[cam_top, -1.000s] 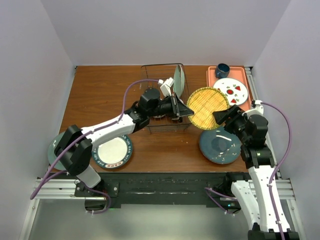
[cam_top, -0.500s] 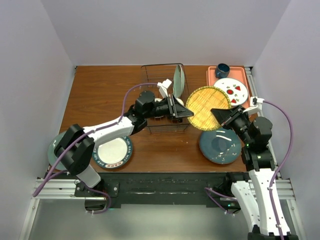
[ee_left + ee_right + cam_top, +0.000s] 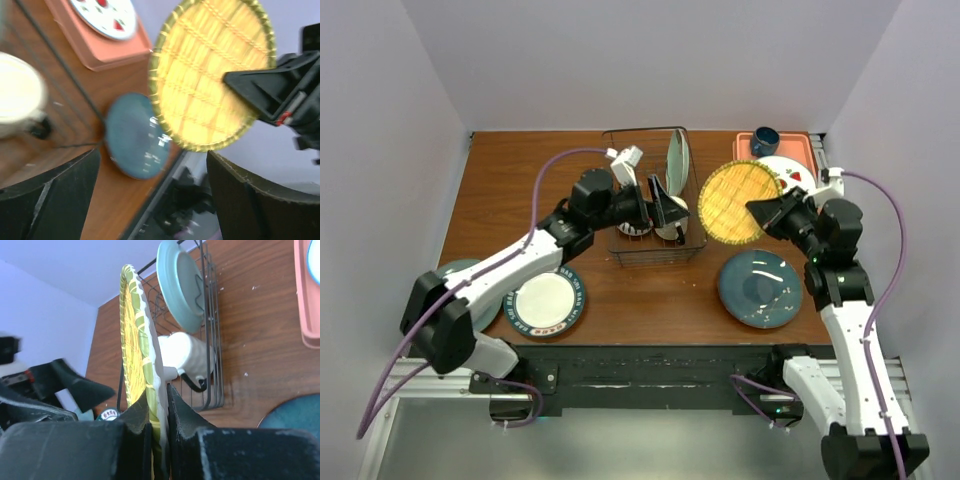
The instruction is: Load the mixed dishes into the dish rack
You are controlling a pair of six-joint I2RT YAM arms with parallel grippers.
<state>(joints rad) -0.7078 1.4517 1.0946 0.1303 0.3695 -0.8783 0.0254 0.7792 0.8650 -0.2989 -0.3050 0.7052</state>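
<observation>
Top view is bright, even and sharp, with only soft short shadows under the arms on the wood surface point(image 3: 510, 190). Left wrist view is motion-blurred throughout, yellow woven plate point(image 3: 212, 75) smeared, left claw point(image 3: 152, 155) dark. Right wrist view is crisp mid-frame, right claw point(image 3: 157, 392) near, shadowed, soft.

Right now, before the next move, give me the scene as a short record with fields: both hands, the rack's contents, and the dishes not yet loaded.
left hand: open, empty, above the dish rack
right hand: shut on the rim of the yellow woven plate, held roughly flat in the air to the right of the rack
in rack: pale green plate upright; cream mug
on table: blue plate; white plate with blue rim
on tray: strawberry plate; dark cup
</observation>
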